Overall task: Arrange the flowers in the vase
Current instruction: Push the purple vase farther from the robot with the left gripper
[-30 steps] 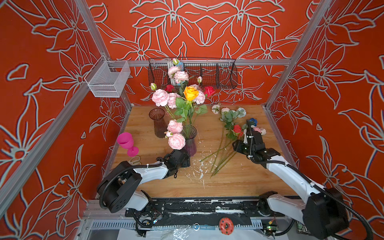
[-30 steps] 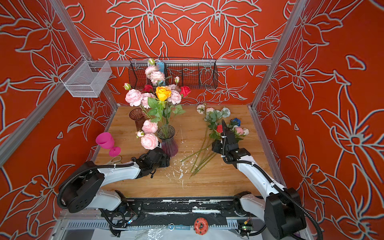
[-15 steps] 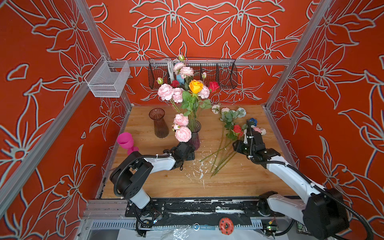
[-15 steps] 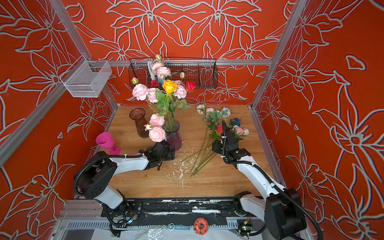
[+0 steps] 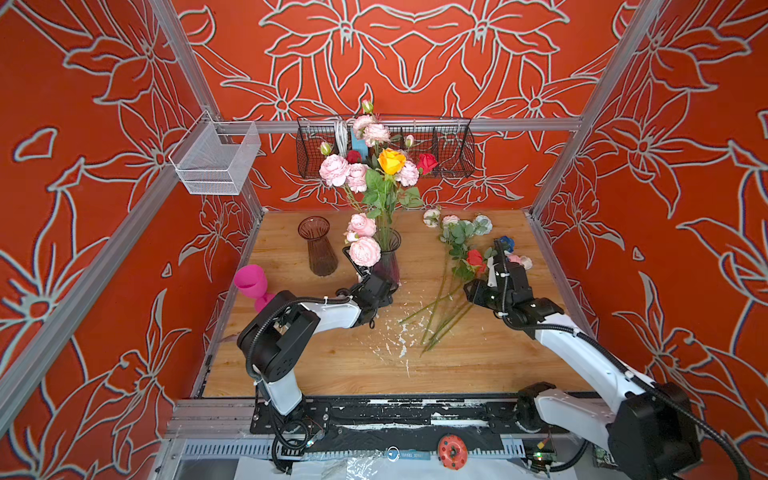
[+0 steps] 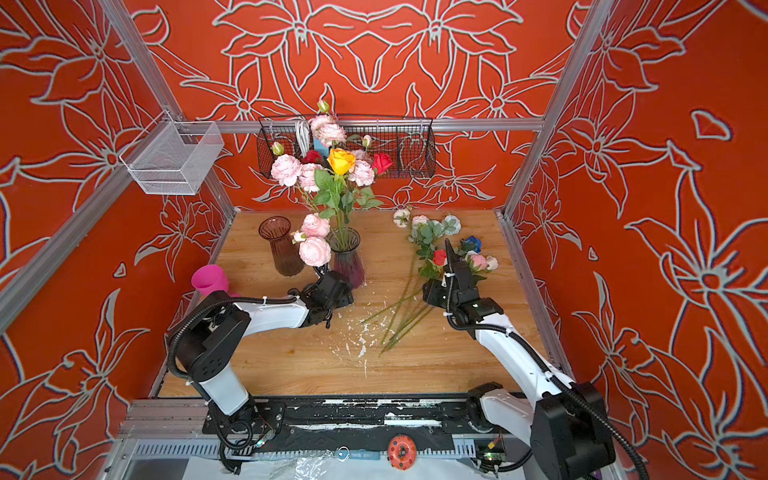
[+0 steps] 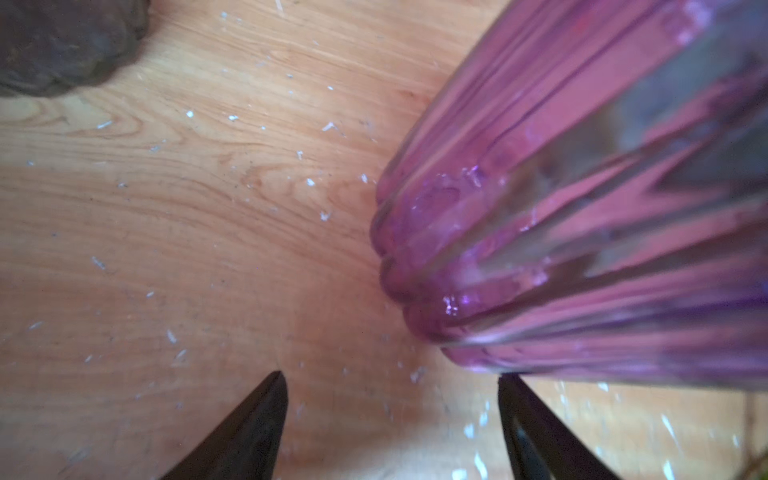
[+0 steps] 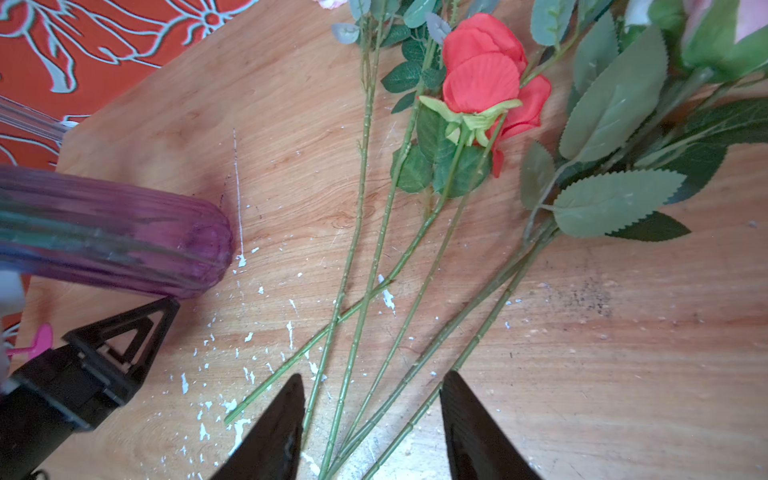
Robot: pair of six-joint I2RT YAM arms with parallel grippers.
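Note:
A purple ribbed vase [image 5: 388, 264] [image 6: 348, 266] stands mid-table holding pink, orange and red flowers [image 5: 376, 168] [image 6: 332, 166]. My left gripper [image 5: 380, 287] [image 7: 390, 378] sits low at its base. It is open, with bare wood between the fingers, and the vase [image 7: 582, 208] lies just past one fingertip. More flowers [image 5: 459, 245] [image 6: 430, 241] lie loose on the right, among them a red rose [image 8: 486, 66] and a blue bloom [image 5: 507, 242]. My right gripper [image 5: 473, 293] [image 8: 372, 380] hovers open over their green stems [image 8: 374, 291], gripping none.
An empty brown vase [image 5: 320, 249] stands left of the purple one. A pink goblet [image 5: 251, 282] sits at the table's left edge. A black wire basket [image 5: 449, 149] and a white mesh basket [image 5: 216, 162] hang on the walls. White flecks [image 5: 395, 336] litter the wood.
The purple vase with its bouquet has slid to the right and a little farther back, and my left gripper has followed at its base. The right arm has stayed still.

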